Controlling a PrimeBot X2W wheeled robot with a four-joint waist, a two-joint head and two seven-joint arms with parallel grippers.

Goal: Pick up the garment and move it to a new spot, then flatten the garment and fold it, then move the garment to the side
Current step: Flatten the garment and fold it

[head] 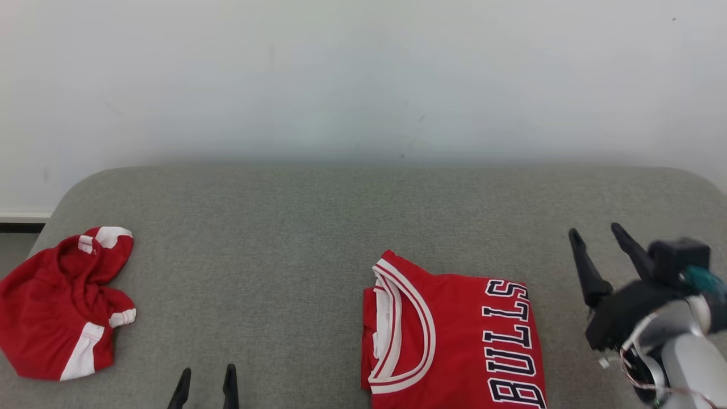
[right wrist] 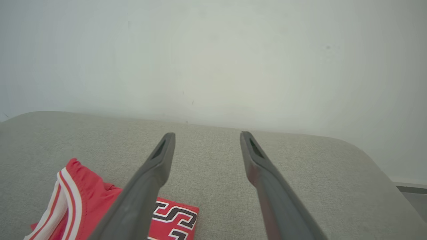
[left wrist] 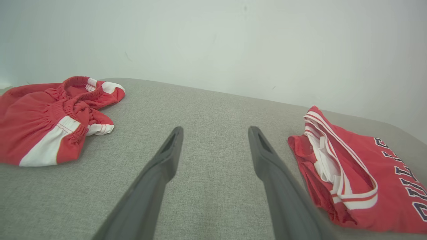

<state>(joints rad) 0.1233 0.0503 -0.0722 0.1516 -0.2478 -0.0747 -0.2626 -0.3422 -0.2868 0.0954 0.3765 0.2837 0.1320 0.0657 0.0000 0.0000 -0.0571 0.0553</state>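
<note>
since the folded jersey (head: pixel 454 335) lies flat on the cushion (head: pixel 284 227), we judge it placed; left gripper (head: pixel 208 370) & right gripper (head: pixel 595 230) both clear, jaws apart, empty.

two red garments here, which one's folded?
The BULLS jersey on the robot's right: a flat rectangle with squared edges. The red-and-white shorts on the left lie crumpled in a heap.

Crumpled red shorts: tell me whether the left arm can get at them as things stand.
Probably yes. The left fingers stand open, and only bare grey cushion lies between them and the crumpled red shorts.
</note>
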